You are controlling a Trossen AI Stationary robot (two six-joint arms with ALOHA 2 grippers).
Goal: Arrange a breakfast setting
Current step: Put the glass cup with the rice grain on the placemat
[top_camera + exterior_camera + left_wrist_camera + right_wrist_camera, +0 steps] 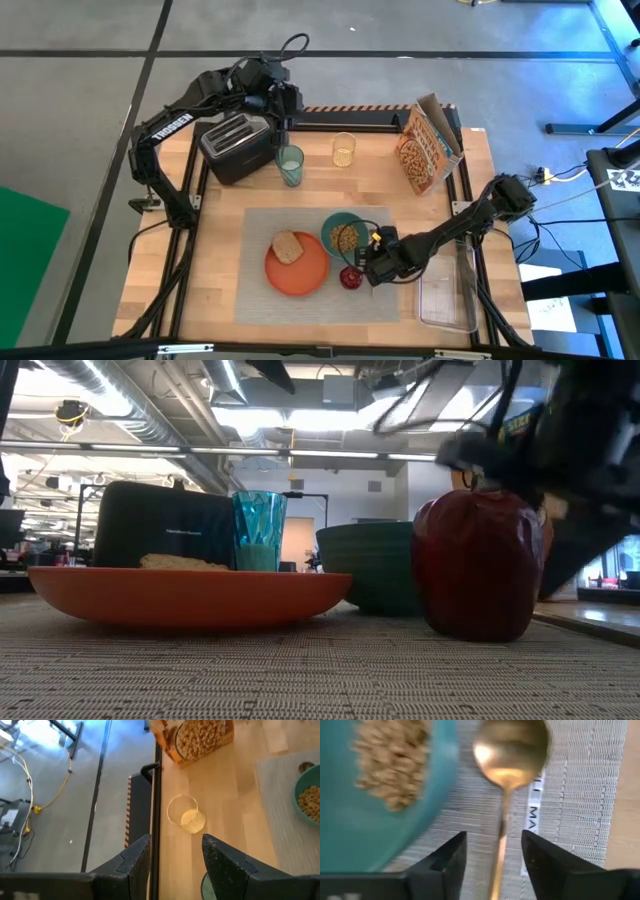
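The grey placemat [300, 230] holds the orange plate [297, 272] with the toast slice [288, 246] lying on it. Beside them stand the teal bowl [343, 235] of cereal and the dark-red fruit [350, 277]. The gold spoon [510, 750] lies on the mat right of the bowl. My right gripper [492, 840] is open low over the spoon, one finger on either side of its handle [500, 855], apart from it. The pale teal tumbler [290, 165] stands on the wood beside the toaster. My left gripper [175, 845] is open and empty above the tumbler.
A black toaster [238, 147] stands at the far left, and a small yellowish glass [343, 149] stands right of the tumbler. An open cereal box [425, 148] is at the far right. A clear plastic tray [445, 295] lies along the right edge.
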